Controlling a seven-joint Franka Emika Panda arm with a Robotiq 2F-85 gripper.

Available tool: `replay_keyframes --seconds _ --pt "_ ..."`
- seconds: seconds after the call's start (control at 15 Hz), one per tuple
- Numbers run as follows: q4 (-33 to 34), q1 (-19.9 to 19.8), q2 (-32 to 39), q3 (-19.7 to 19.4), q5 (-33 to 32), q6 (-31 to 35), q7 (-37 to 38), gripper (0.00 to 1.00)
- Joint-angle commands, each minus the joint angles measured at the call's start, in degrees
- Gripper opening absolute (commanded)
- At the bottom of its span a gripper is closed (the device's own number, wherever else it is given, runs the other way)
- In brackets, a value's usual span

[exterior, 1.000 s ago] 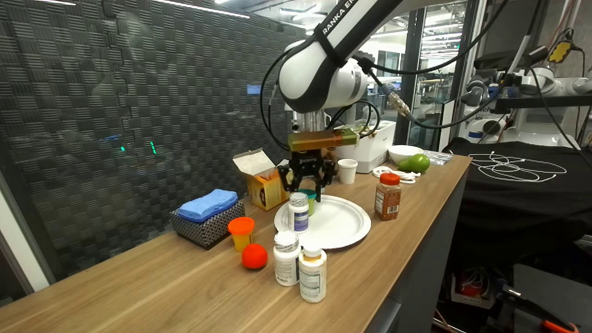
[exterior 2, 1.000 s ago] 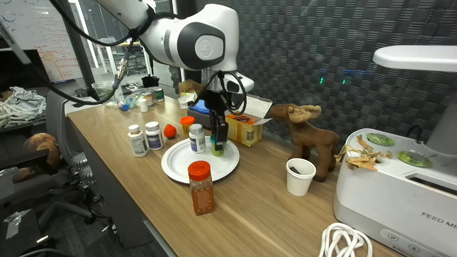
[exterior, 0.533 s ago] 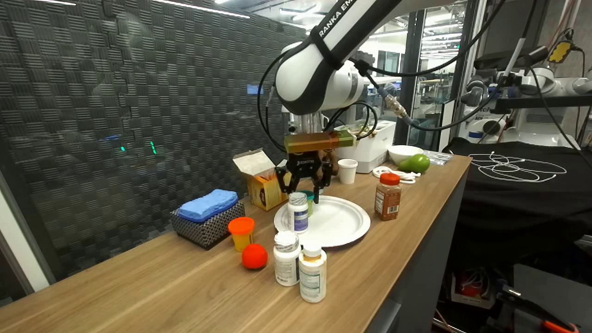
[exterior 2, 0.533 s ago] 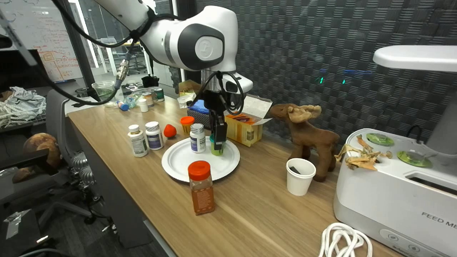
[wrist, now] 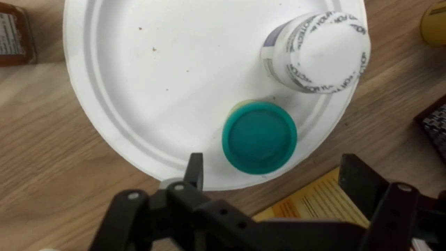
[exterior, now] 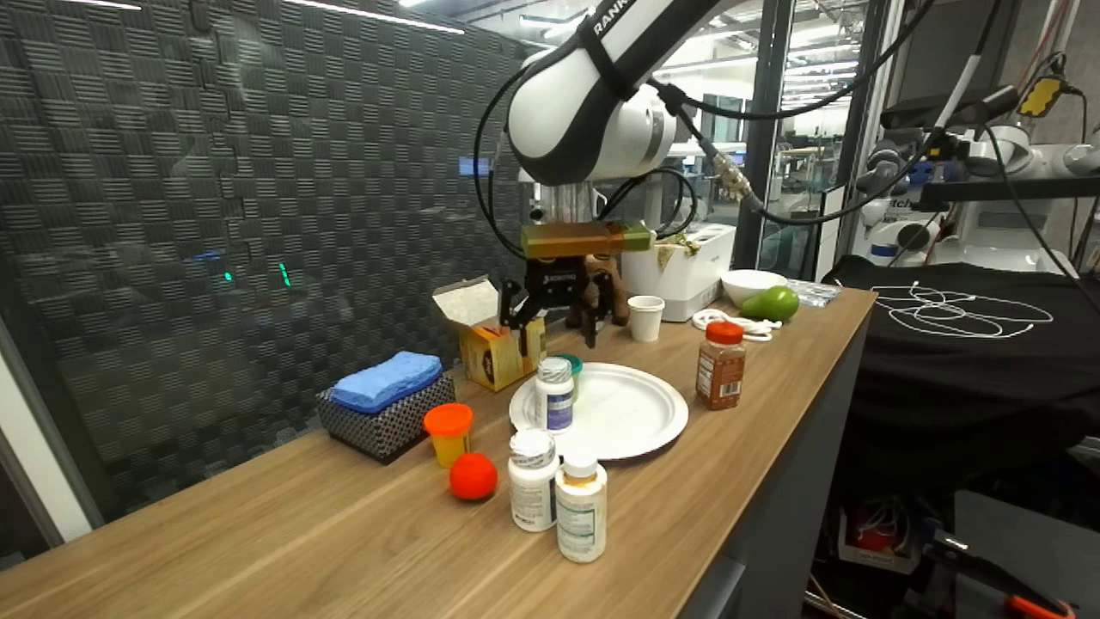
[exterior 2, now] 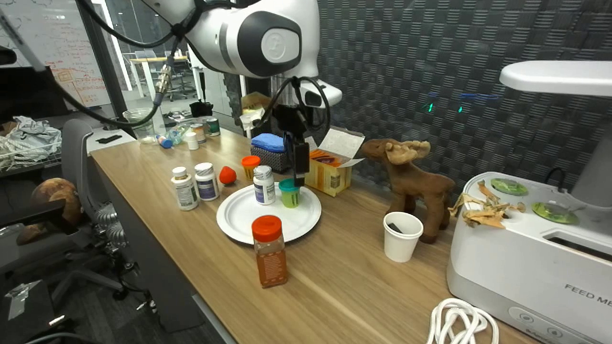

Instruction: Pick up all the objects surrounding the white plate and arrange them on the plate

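The white plate (exterior 2: 239, 220) carries a white pill bottle (exterior 2: 264, 185) and a small green tub with a teal lid (wrist: 259, 137), both upright. Above the tub, my gripper (wrist: 271, 156) stands wide open, its fingers apart from the lid and nothing between them. In an exterior view, two white bottles (exterior: 533, 486) (exterior: 582, 513) stand on the table off the plate's rim. Beside them lie an orange-red ball (exterior: 473, 476) and a yellow cup with an orange lid (exterior: 449, 434). On the plate's opposite side is the red-lidded jar (exterior: 720, 365).
A yellow carton (exterior 2: 330, 174) with raised flaps stands close behind the plate, near my gripper. Also nearby are a dark box with a blue cloth (exterior: 387, 387), white paper cups (exterior 2: 402, 239), a brown plush moose (exterior 2: 411, 177) and a white planter (exterior 2: 526, 267).
My gripper has opened and let go of the green tub, then risen above it. The tub stays on the plate beside the pill bottle.
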Motion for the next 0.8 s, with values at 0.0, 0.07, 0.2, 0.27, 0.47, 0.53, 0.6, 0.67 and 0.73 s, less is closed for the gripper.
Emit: replay_keyframes --seconds 0.0,0.07,0.2,0.27,0.47,0.53,0.6,0.67,0.73 --pt "-0.85 0.17 -5.84 -1.11 -0.62 -0.71 0.23 1.0" --pt "-1.63 -0.04 -7.79 -1.45 -1.03 -0.54 0.13 1.0" --pt "-3.1 -0.54 -11.34 -2.0 -1.53 -0.28 0.0 1.0" --pt "-4.05 -1.09 -13.21 -2.01 -1.03 -0.45 -0.73 1.0" --pt "-8.07 -3.32 -18.98 -1.13 2.83 -3.46 -5.95 1.0" --pt "-10.13 -4.11 -21.15 -0.87 4.78 -5.08 -9.1 1.0" --pt "-11.59 -4.64 -22.79 -0.9 6.0 -6.77 -11.42 1.0" --pt "-13.53 -5.16 -24.6 -1.06 6.89 -8.24 -14.06 1.0" --pt "-15.2 -5.57 -26.16 -1.31 6.92 -9.66 -16.14 1.0"
